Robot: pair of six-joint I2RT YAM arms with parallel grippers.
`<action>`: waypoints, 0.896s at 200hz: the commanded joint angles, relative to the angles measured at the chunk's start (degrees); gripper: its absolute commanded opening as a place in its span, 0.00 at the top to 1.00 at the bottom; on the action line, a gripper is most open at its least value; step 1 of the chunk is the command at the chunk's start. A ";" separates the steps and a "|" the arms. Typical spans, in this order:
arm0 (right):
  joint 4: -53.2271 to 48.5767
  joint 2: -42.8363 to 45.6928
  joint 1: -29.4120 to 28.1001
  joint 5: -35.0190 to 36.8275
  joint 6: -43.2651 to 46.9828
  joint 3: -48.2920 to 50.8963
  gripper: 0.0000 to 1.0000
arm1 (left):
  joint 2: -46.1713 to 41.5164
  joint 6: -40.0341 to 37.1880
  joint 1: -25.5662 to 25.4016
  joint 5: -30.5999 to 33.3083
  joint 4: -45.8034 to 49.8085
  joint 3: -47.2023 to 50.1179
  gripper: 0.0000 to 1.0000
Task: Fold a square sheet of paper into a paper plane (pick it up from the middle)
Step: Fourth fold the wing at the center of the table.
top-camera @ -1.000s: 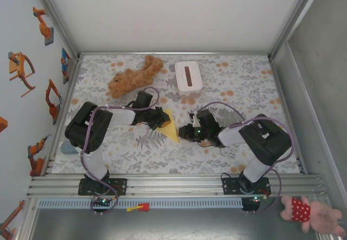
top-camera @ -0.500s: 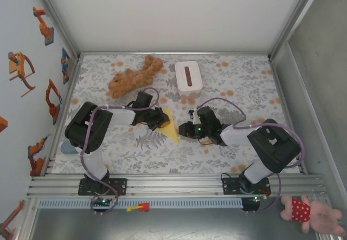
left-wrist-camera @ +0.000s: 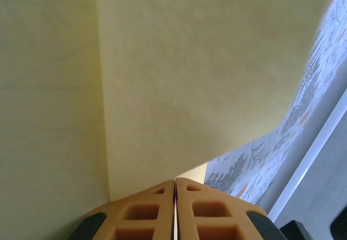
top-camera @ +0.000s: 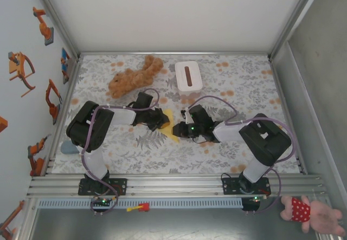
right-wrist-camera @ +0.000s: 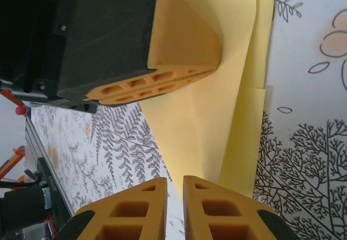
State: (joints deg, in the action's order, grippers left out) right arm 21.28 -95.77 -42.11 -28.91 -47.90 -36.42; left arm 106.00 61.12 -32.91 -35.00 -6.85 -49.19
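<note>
Looking from your near edge: alu rail w/ both arm bases bolted on, and a pink stuffed toy off past the R end of it, outside the floral surface.

Mid-surface, the two arms reach in toward each other. The yellow paper lies flat there btw them, already folded: you can see overlapping layers and a straight crease edge, w/ a stepped edge on the side facing the R wrist cam.

R pincer sits low at the paper's near pointed edge. Its jaws are almost together, w/ a narrow slit left open and nothing seen in that slit. You can't tell if the tips touch the sheet.

L pincer is clenched, pads pressed flat together w/ only a hairline btw them. Its fingers rest on top of the paper, on the upper layer. Whether a layer is nipped in them can't be told. In the L wrist view the paper runs away from the tips, one vertical fold line on the L side.

Farther back: brown plush toy behind the L arm, and a white box w/ brown slot just R of it. Both are well apart from the paper.
</note>
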 commanded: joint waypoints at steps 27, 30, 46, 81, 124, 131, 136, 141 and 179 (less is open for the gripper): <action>-2.23 -1.35 -0.68 -0.32 1.96 -1.39 0.85 | 0.43 -0.49 0.30 -0.85 0.02 -1.61 0.90; -2.41 -1.34 -0.68 -0.21 2.01 -1.37 0.85 | 0.44 -0.56 0.30 -0.92 0.00 -1.61 0.90; -3.61 -1.35 -0.63 0.58 2.41 -1.37 0.85 | 0.35 -0.52 0.31 -0.94 0.00 -1.61 0.90; -5.61 -0.83 -0.69 2.65 3.05 -1.56 0.86 | 0.52 -0.48 0.31 -0.94 0.12 -1.53 0.90; -6.64 -1.00 -0.70 3.77 3.34 -1.90 0.86 | 0.70 -0.43 0.39 -0.96 0.07 -1.51 0.90; -6.75 -1.00 -0.70 3.71 3.34 -1.96 0.86 | 0.70 -0.46 0.34 -0.94 0.06 -1.52 0.90; -6.78 -1.00 -0.67 3.64 3.36 -1.94 0.86 | 0.78 -0.47 0.38 -0.92 0.02 -1.57 0.90; -6.73 -1.08 -0.68 3.55 3.34 -1.96 0.86 | 0.82 -0.45 0.39 -0.94 -0.01 -1.61 0.90; -6.79 -1.40 -0.62 3.42 3.38 -1.82 0.86 | 1.24 -0.47 0.39 -0.99 -0.01 -1.77 0.90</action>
State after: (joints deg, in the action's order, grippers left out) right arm 15.88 -96.38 -42.28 -26.26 -45.34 -37.15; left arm 106.17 61.14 -32.91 -35.24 -6.90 -49.74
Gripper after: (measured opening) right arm 0.140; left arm 0.102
